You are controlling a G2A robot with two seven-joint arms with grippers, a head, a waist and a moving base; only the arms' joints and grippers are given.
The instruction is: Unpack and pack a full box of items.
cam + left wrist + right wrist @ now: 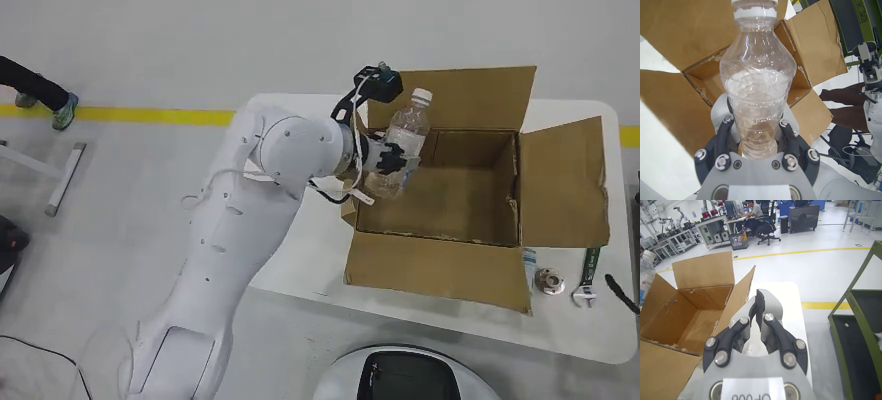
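1. One clear plastic bottle with a white cap (403,140) is clamped low on its body by the left claw (392,158), above the left wall of the open brown cardboard box (440,272) on the white table (570,335).
2. Right claw (757,308): fingers pressed together, holding nothing, beside the box.

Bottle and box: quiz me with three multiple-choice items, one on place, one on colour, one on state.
1. Where is the bottle? A lying on the table; B held over the open box; C on the floor.
2. Its cap is: A white; B red; C green.
3. The right pincer is: A shut, empty; B gripping a cup; C wide open.
B, the left pincer clamps it above the box; A, the top view shows white; A, its wrist view shows it closed on nothing.
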